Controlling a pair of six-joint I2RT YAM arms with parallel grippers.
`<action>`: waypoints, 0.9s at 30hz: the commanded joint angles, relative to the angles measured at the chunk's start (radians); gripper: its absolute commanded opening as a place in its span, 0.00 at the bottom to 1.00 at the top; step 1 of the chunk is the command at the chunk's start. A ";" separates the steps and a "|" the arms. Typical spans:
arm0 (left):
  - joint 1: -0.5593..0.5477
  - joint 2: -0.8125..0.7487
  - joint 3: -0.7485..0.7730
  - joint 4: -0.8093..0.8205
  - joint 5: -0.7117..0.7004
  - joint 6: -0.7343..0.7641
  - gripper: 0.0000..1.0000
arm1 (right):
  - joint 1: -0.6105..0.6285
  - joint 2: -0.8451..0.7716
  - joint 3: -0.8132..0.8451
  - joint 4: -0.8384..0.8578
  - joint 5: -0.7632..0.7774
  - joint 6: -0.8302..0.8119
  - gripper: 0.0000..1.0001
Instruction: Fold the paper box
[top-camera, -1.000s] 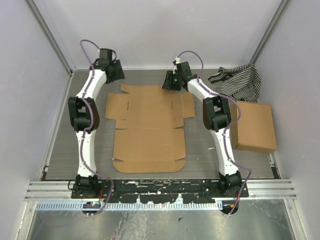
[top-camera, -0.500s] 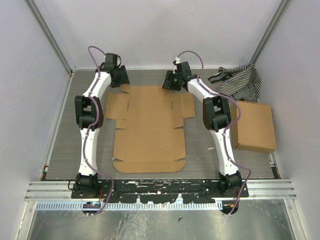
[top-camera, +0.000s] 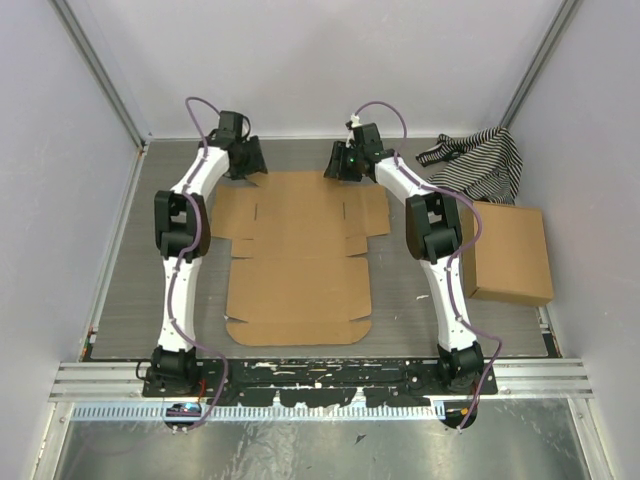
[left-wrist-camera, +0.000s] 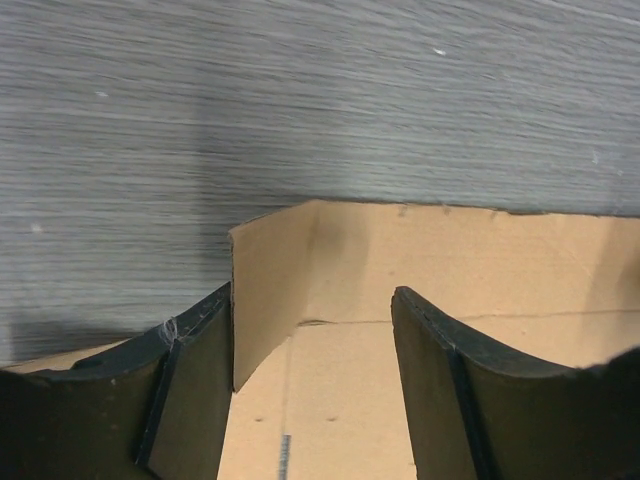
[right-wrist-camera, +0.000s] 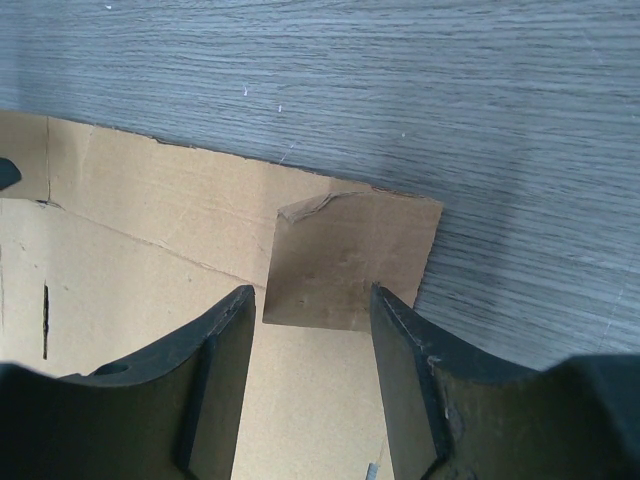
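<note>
From above, the paper box (top-camera: 298, 265) lies flat on the grey desk (top-camera: 130, 260) between the arms. The left pincer (top-camera: 246, 160) and the right pincer (top-camera: 338, 166) sit at its far corners.

Left wrist: the pincer (left-wrist-camera: 312, 300) is spread, with a raised corner flap (left-wrist-camera: 268, 290) just beside its left finger (left-wrist-camera: 190, 390).

Right wrist: the pincer (right-wrist-camera: 312, 292) is spread on either side of a lifted flap (right-wrist-camera: 350, 265).

Bare tabletop (top-camera: 130, 260) runs wide along the left of the flat paper box (top-camera: 295, 270) and as a narrow strip behind it. On the right, a larger box (top-camera: 510, 252) and a cloth (top-camera: 475, 160) block the side by the wall (top-camera: 600, 200), leaving one narrow lane.
</note>
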 joint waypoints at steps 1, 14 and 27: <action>-0.050 -0.069 -0.001 0.043 0.028 -0.012 0.66 | 0.009 -0.022 0.027 0.026 0.002 -0.012 0.55; -0.108 -0.014 0.069 0.034 0.025 -0.015 0.66 | 0.009 -0.014 0.026 0.025 0.002 -0.014 0.55; -0.089 0.088 0.038 0.033 0.039 -0.048 0.66 | 0.008 0.007 0.037 0.002 0.005 -0.022 0.55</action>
